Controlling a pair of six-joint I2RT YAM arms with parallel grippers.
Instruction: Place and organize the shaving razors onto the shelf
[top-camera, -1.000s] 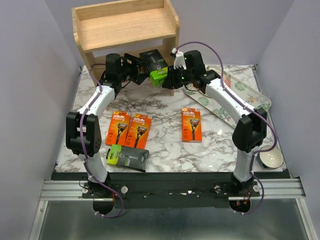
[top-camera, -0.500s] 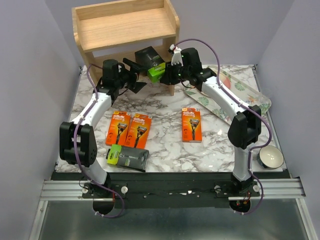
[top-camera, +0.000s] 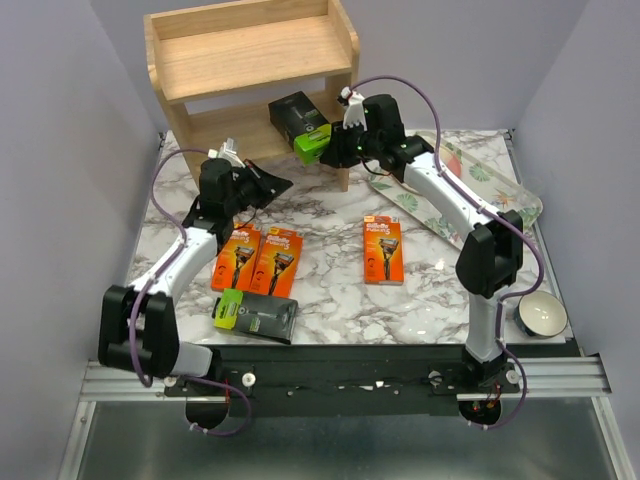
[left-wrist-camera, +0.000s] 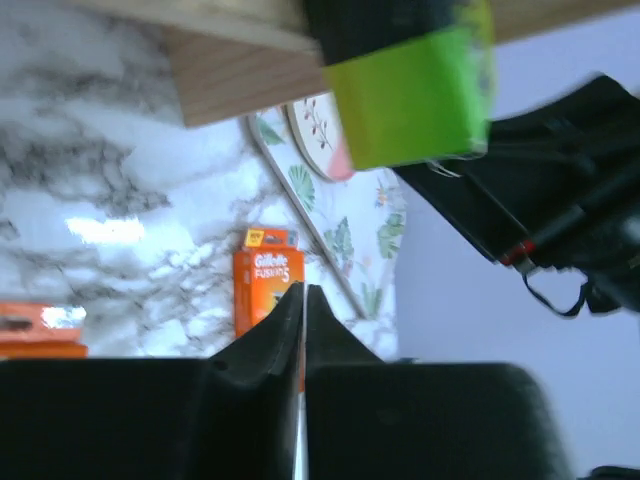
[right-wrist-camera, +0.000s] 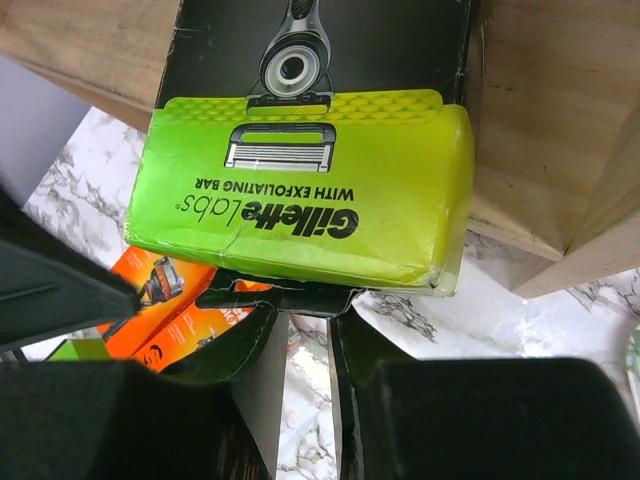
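A dark razor pack with a lime-green end (top-camera: 304, 124) lies tilted, its far end on the lower tier of the wooden shelf (top-camera: 250, 60). My right gripper (top-camera: 335, 148) is shut on the near edge of this pack (right-wrist-camera: 300, 200), its fingertips (right-wrist-camera: 262, 325) pinching the black tab below the green end. My left gripper (top-camera: 283, 184) hovers shut and empty over the marble, left of the pack. Three orange razor packs (top-camera: 236, 257) (top-camera: 278, 262) (top-camera: 383, 250) and a second dark pack (top-camera: 256, 314) lie flat on the table. The left wrist view shows the green end (left-wrist-camera: 410, 95) above and two orange packs (left-wrist-camera: 268, 290).
A floral tray (top-camera: 480, 185) sits at the right behind the right arm, also in the left wrist view (left-wrist-camera: 350, 220). A small bowl (top-camera: 541, 315) stands at the front right corner. The shelf's right post meets the marble tabletop (top-camera: 330, 300) just under the held pack.
My left gripper drew back from the dark pack toward the front left and went from open to shut. The right gripper pushed the pack a little further onto the lower shelf.
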